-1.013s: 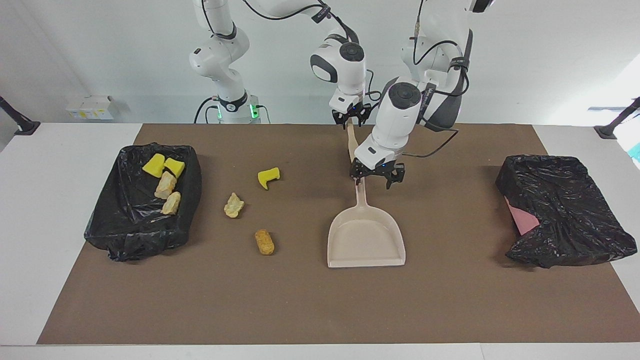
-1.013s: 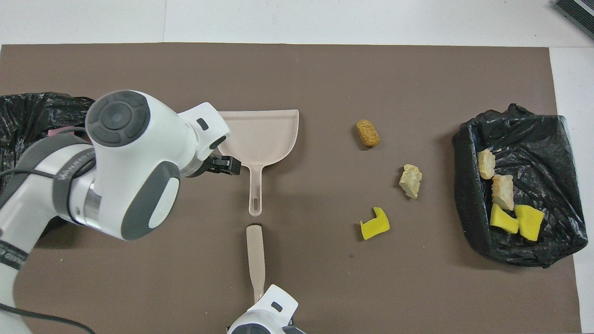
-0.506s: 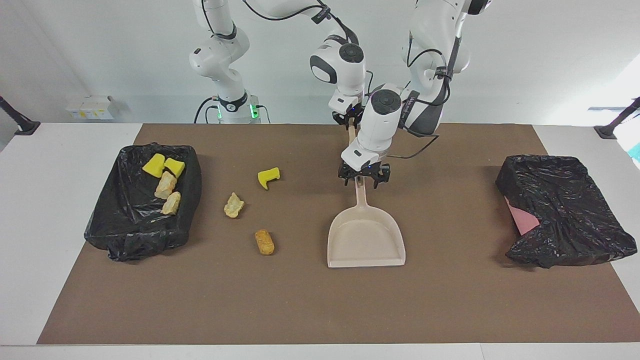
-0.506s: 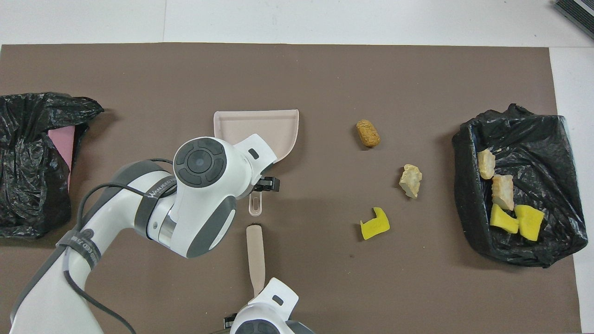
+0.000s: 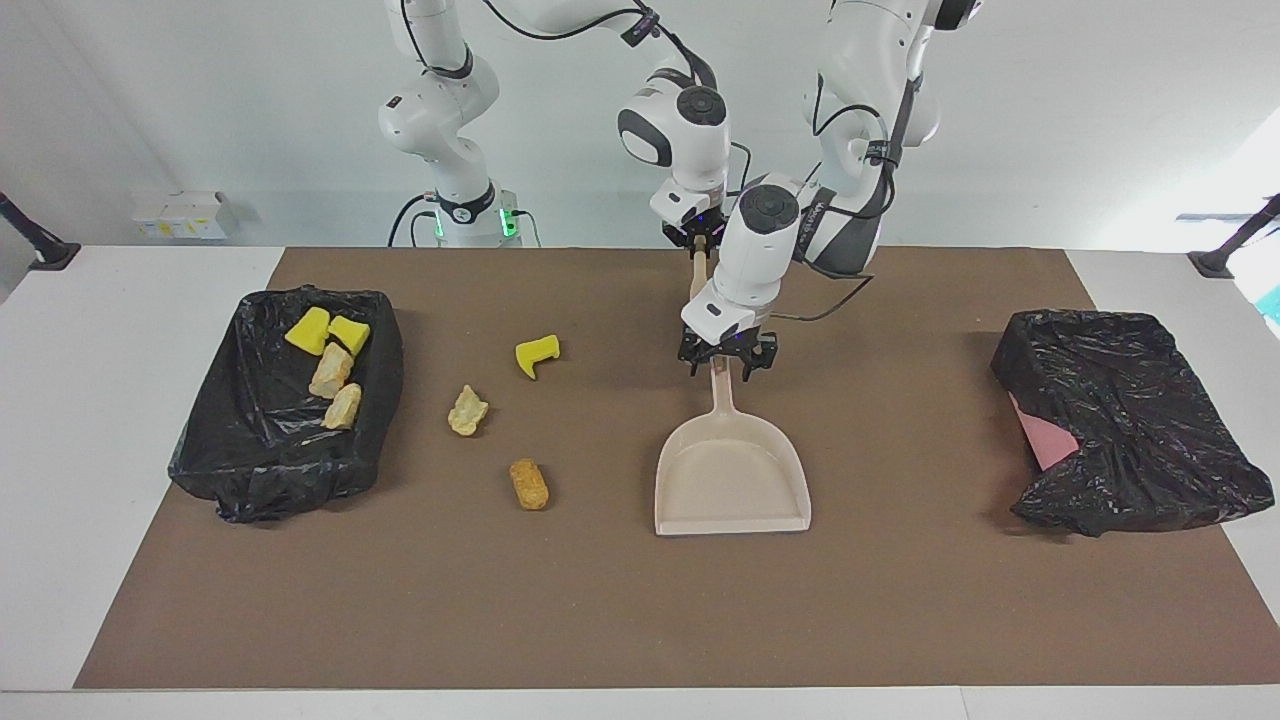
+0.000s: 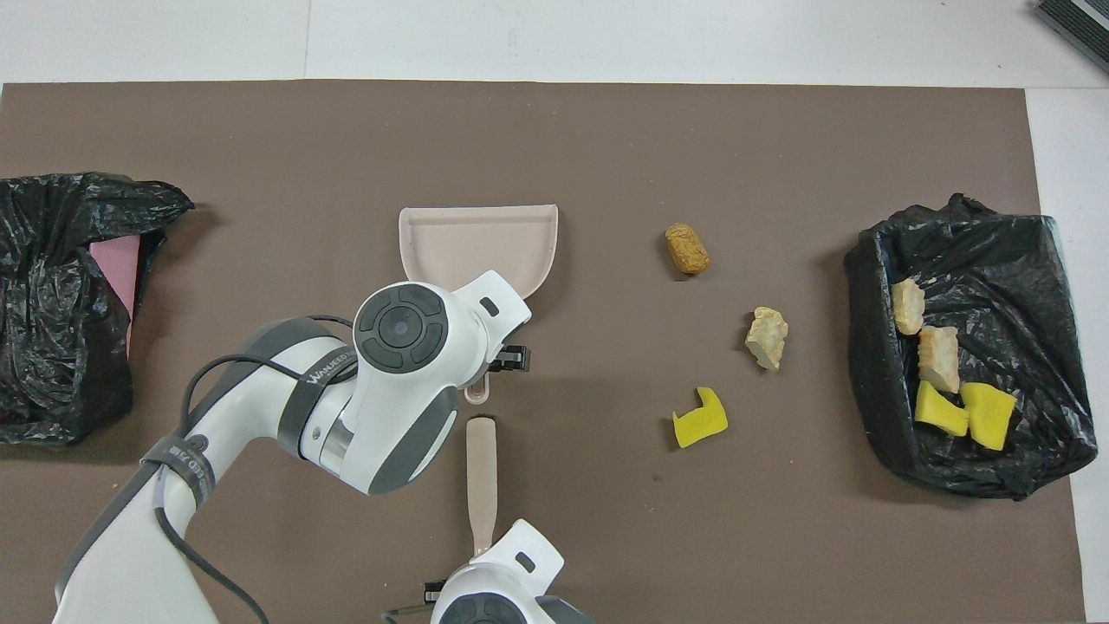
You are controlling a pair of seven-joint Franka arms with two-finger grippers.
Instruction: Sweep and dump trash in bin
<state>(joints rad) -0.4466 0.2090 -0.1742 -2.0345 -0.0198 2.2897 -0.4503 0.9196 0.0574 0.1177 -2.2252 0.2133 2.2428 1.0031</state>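
The left gripper (image 5: 727, 362) hung over the dustpan (image 5: 732, 480) handle, jaws seemingly spread to grasp it. The right gripper (image 5: 698, 237) pinched the brush (image 6: 481, 472) for sweeping. Three trash pieces (image 5: 467, 411) lay between dustpan and bin (image 5: 215, 450).

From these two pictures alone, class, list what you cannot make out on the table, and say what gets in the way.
- Dustpan handle, overhead view: mostly covered by the left arm, so any grip by the left end effector stays unsettled.
- Right end effector: cut off by the bottom edge overhead, partly hidden by the left arm in the facing view.
- Pink thing, both views: mostly wrapped in a black bag.
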